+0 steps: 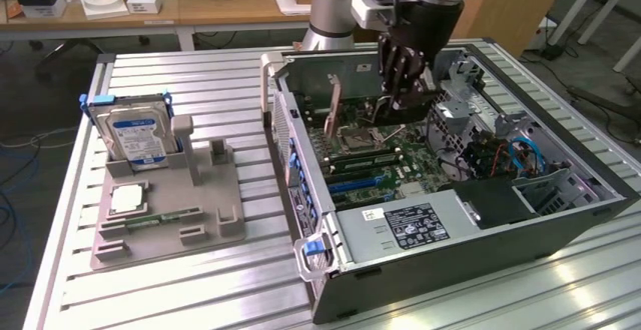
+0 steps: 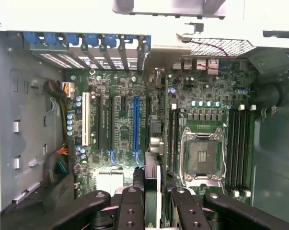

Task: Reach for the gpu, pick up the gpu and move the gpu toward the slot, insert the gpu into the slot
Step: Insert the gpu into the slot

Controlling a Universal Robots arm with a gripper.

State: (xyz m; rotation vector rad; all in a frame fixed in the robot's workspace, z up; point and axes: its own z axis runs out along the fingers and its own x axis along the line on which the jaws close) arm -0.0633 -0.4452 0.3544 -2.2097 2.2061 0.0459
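- My jaws are pinched narrow on the gpu [image 2: 151,186], which is held edge-on just off the blue slot's [image 2: 135,127] near end.
- I judge the card sits slightly aside of that slot. Pressing down misaligned could skid its edge off, or tilt it in my grip.

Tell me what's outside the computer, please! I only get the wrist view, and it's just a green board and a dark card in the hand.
Observer: A gray tray sits on the slatted table, at the exterior view's left of the computer case. A hard drive with a blue label stands upright in it.
Operator: Is the hand inside the case or way up high?
Observer: Inside. The case lies on its side with the top open, and the hand with the gpu is down in it, over the motherboard.
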